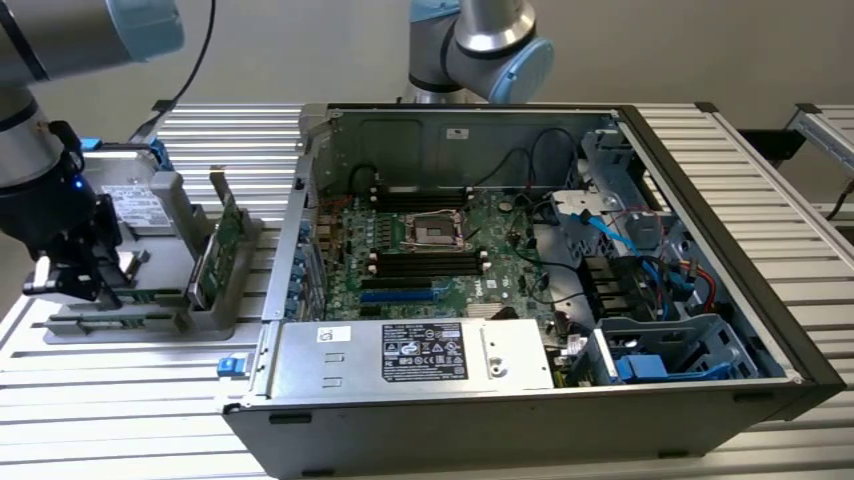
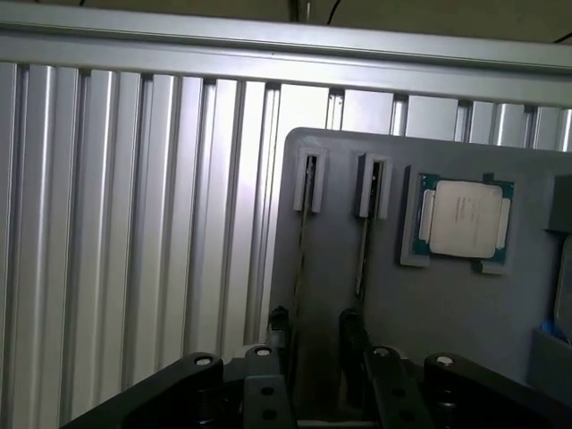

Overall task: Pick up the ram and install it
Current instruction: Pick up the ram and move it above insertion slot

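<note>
Two ram sticks stand on edge in slots of a grey holder tray point(image 2: 465, 313). In the wrist view I see them edge-on, one ram stick point(image 2: 300, 241) running down between my fingers, the other point(image 2: 364, 241) just outside one finger. My gripper point(image 2: 315, 332) is open and hangs low over the tray, with its black fingertips point(image 2: 279, 323) on either side of the first stick, not closed on it. In the exterior view the gripper point(image 1: 78, 285) is at the tray's near end on the exterior view's left, beside a green strip of ram point(image 1: 150, 294).
A square silver processor chip point(image 2: 465, 219) lies in a pocket of the tray. A taller green expansion card point(image 1: 220, 250) stands in the holder. The open computer case point(image 1: 694, 330) holds the motherboard with its memory slots point(image 1: 427, 262). A second arm point(image 1: 481, 40) stands behind the case.
</note>
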You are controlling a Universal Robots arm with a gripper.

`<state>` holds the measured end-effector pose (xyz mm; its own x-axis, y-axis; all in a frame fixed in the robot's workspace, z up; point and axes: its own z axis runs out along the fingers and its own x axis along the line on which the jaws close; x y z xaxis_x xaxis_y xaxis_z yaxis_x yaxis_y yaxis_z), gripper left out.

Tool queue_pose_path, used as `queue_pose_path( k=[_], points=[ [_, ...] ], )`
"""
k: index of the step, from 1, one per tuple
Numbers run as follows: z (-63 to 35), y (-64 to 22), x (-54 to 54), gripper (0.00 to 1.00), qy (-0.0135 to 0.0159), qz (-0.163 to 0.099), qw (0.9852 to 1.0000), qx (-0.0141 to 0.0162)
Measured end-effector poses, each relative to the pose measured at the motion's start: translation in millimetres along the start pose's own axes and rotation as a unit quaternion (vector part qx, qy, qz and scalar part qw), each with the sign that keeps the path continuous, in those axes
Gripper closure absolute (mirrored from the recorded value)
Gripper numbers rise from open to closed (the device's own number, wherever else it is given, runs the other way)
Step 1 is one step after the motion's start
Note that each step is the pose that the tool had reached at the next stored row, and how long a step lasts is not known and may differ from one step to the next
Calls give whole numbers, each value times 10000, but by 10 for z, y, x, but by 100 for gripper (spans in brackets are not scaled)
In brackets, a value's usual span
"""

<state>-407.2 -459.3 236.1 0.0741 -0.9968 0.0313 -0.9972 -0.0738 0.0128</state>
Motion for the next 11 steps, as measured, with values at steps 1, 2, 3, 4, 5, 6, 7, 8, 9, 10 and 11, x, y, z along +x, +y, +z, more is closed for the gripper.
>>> queue_pose_path(
  k=[1,2,3,4,5,6,7,8,9,10,11],
  points=[
    [8,7,15,64,1,1,10000,11],
    [20,13,29,64,1,1,10000,25],
    [32,17,40,64,2,2,10000,38],
    [45,21,48,64,4,2,10000,51],
    [58,26,55,64,5,3,10000,64],
    [71,29,62,64,6,3,10000,76],
    [85,32,70,64,7,3,10000,87],
    [101,35,76,64,7,4,10000,100],
    [115,38,81,64,8,4,9999,110],
    [131,42,86,64,9,5,9999,120],
    [148,46,90,64,9,5,9999,129]
  ],
)
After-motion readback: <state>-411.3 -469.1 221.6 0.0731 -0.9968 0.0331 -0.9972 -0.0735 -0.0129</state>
